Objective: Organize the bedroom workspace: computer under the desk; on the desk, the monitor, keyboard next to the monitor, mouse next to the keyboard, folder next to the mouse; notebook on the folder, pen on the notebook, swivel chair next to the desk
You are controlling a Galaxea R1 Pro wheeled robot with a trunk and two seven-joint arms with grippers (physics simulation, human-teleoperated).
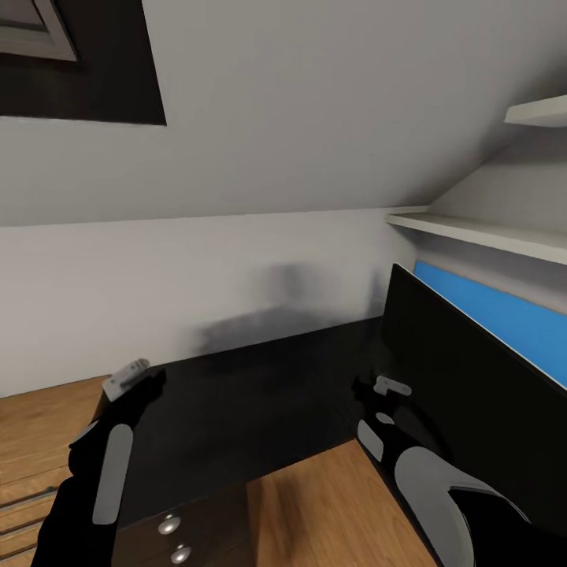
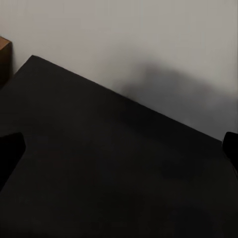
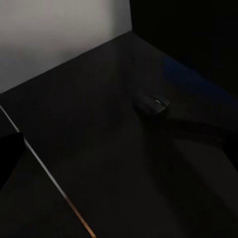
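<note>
- At the bottom left of the head picture, the left gripper [image 1: 130, 379] hangs over the left end of the desk [image 1: 260, 394]. In its own camera its two fingers sit far apart, so it is wide and holds nothing.
- At the lower right, the right gripper [image 1: 387, 387] hangs over the desk too, close to the monitor [image 1: 472, 370]. I see one dark finger in its camera, and the other side is too dark, so I cannot tell if it is wide or narrow.
- The mouse [image 3: 153, 104] is a small black lump lying on the desk top, in the middle right of the right wrist picture.
- I think the mouse is the job now. The right arm should come down slowly from above, because black on black is hard to see.
- It should stay off the monitor, which stands very near and could get bumped.
- Below the desk top, at the bottom of the head picture, are drawers [image 1: 169, 524] with round knobs, and a wood floor [image 1: 315, 504].
- Farther back, at the right, is a blue panel [image 1: 504, 315] with white shelves [image 1: 480, 228] above it.
- At the upper left is a window [image 1: 39, 31] in the slanted ceiling.
</note>
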